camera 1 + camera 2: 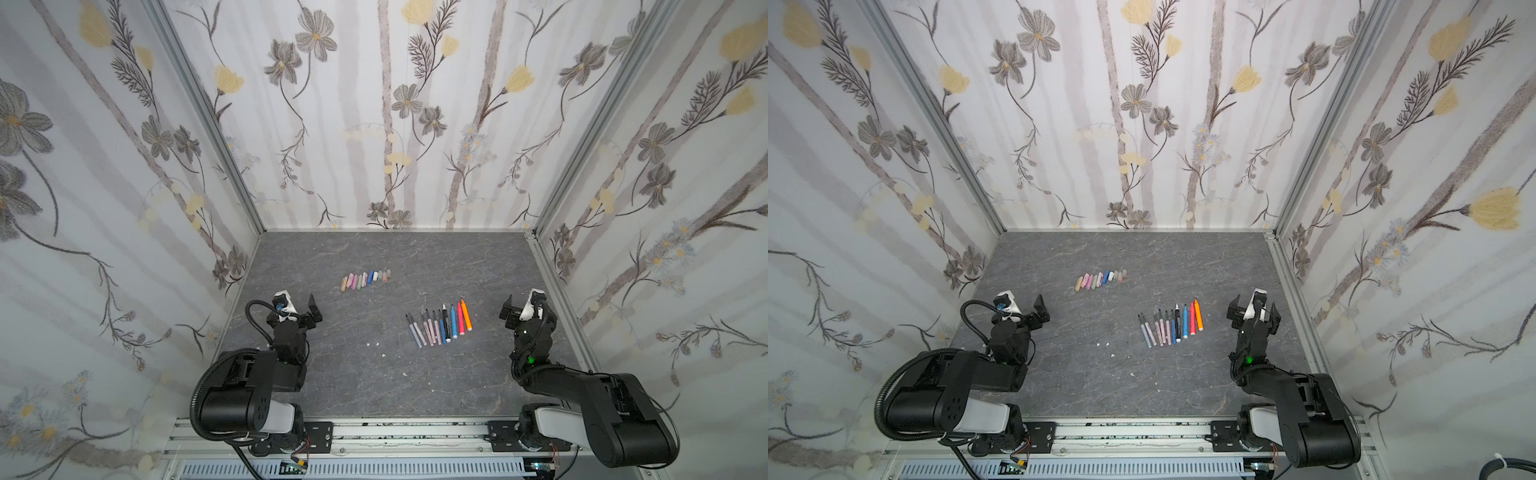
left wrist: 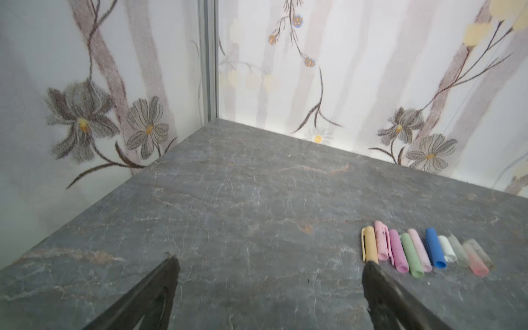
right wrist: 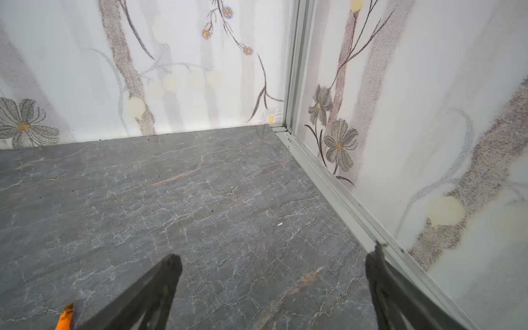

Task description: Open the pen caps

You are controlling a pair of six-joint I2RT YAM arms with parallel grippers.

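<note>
The pen caps (image 1: 365, 279) (image 1: 1100, 279) lie off the pens, side by side in a short row at the middle back of the grey table; the left wrist view shows the pen caps (image 2: 423, 251) in yellow, pink, purple, green, blue, white and clear reddish. The pens (image 1: 440, 328) (image 1: 1171, 326) lie uncapped in a parallel row right of centre. My left gripper (image 1: 297, 309) (image 1: 1023, 311) (image 2: 271, 263) hangs open and empty, left of the caps. My right gripper (image 1: 524, 309) (image 1: 1254, 311) (image 3: 275, 255) is open and empty, right of the pens; an orange pen tip (image 3: 66, 317) shows beside it.
Flowered walls (image 1: 374, 124) enclose the table on three sides, with a metal rail (image 3: 343, 205) along the right wall's foot. A few tiny white specks (image 1: 378, 344) lie on the table in front of the rows. Both arm bases sit on the front rail (image 1: 395, 436).
</note>
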